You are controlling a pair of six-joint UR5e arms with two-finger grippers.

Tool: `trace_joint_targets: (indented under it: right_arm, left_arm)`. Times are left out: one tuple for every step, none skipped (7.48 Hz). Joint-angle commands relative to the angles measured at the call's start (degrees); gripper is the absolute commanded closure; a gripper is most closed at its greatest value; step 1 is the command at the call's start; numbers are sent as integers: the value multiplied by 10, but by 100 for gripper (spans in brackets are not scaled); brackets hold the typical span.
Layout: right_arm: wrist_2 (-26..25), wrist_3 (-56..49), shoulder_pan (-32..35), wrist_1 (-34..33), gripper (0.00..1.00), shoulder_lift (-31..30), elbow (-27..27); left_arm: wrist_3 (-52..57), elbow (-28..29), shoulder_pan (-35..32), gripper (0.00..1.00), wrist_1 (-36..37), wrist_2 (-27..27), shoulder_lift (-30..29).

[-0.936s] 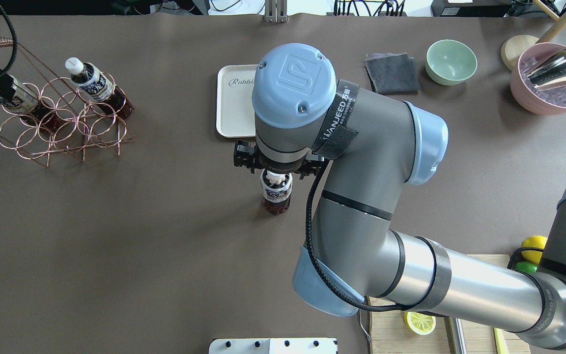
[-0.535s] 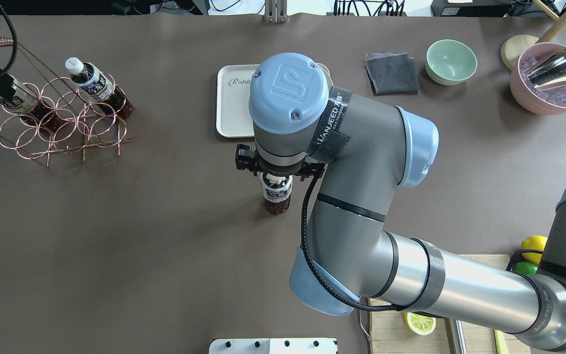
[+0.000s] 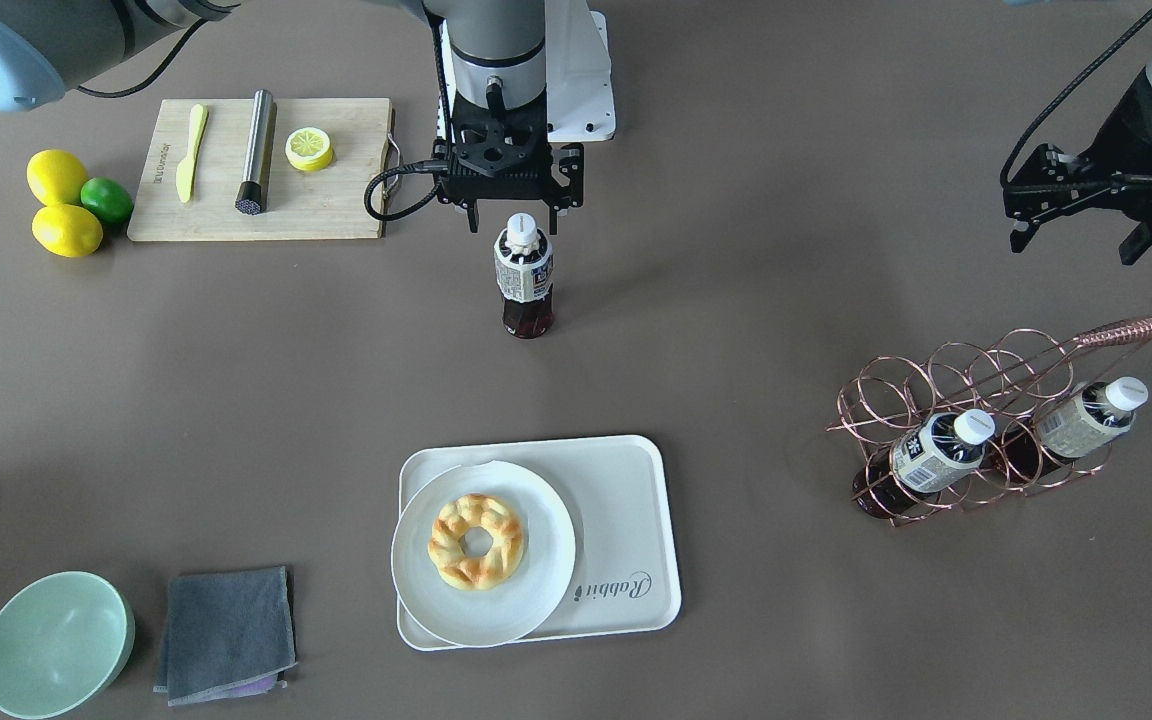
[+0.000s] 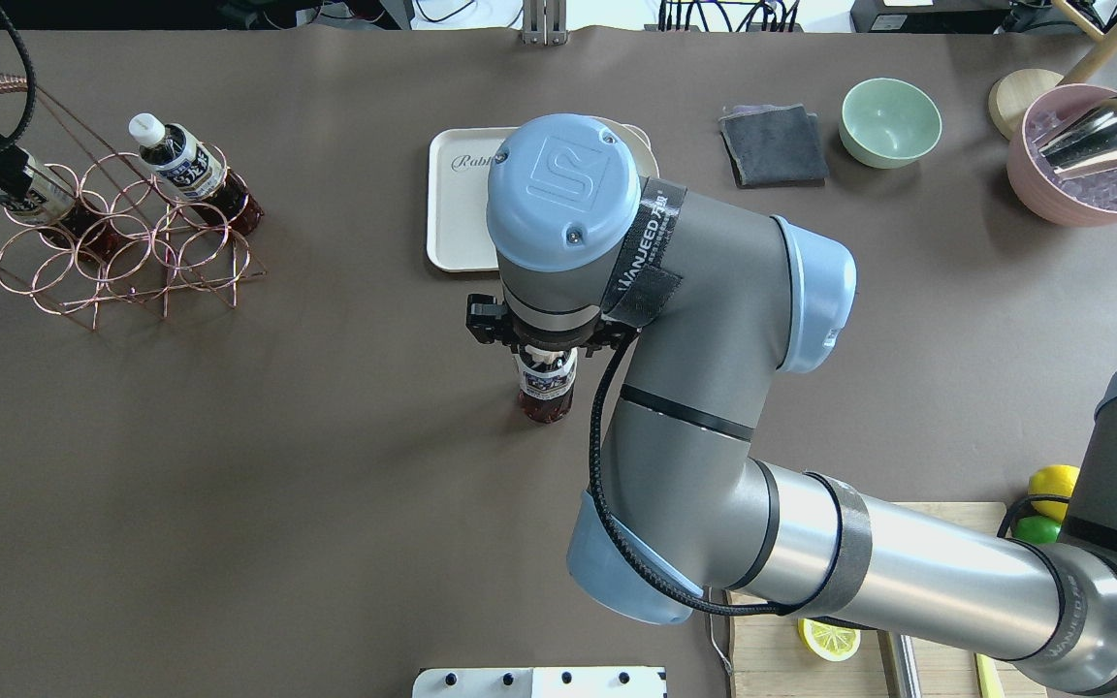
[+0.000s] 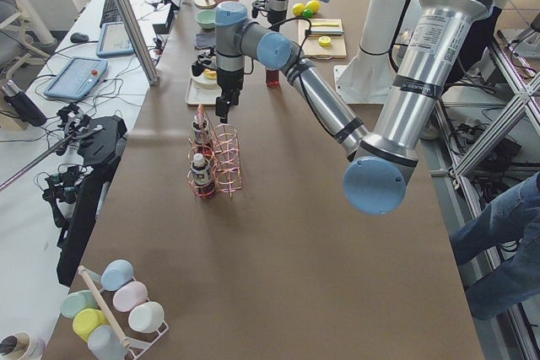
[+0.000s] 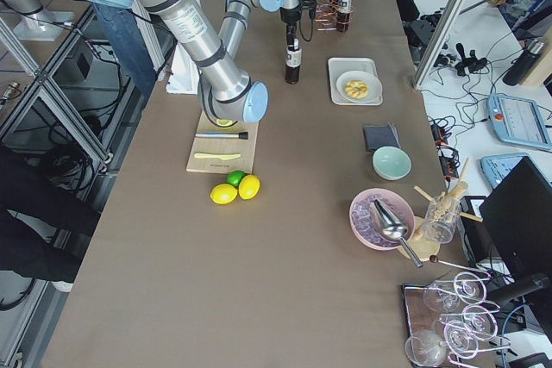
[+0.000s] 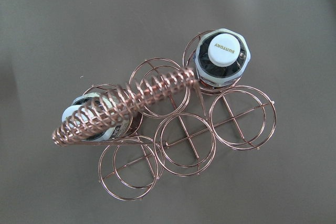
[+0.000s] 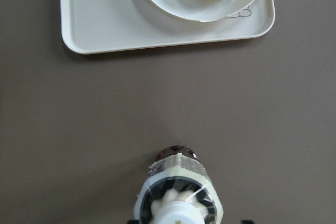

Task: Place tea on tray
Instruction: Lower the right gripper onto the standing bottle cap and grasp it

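- Lower over the tea bottle (image 3: 524, 290) than a moment ago, the right gripper (image 3: 521, 218) has its jaws spread wide on either side of the white cap, not gripping.
- The tea bottle stands upright on the brown table (image 3: 236, 400), well apart from the tray (image 3: 626, 490).
- A white plate (image 3: 546, 560) with a ring pastry (image 3: 476, 540) sits on the tray.
- The left gripper (image 3: 1076, 240), jaws wide and empty, hangs above a copper wire rack (image 3: 1126, 328) holding two more bottles (image 3: 936, 452).

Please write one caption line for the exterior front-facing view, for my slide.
Right end effector open over the upright tea, apart from the tray holding a plate.
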Motion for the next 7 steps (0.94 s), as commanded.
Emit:
trace_joint_targets:
  right_arm:
    - [0, -1, -1, 0, 80, 1, 0]
    - [0, -2, -1, 0, 100, 6, 0]
    - [-1, -19, 1, 0, 100, 8, 1]
    - [-1, -24, 9, 0, 100, 11, 0]
    - [-1, -32, 22, -2, 100, 28, -5]
    - [0, -34, 37, -1, 100, 52, -26]
    - [0, -34, 48, -1, 100, 87, -68]
  left_arm:
    - [-1, 0, 0, 3, 0, 0, 1]
    - [0, 1, 0, 3, 0, 0, 2]
    - [0, 1, 0, 3, 0, 0, 2]
    - [0, -1, -1, 3, 0, 0, 2]
    - [6, -2, -21, 3, 0, -3, 3]
    - [28, -6, -43, 3, -1, -28, 26]
    - [82, -6, -73, 3, -1, -48, 50]
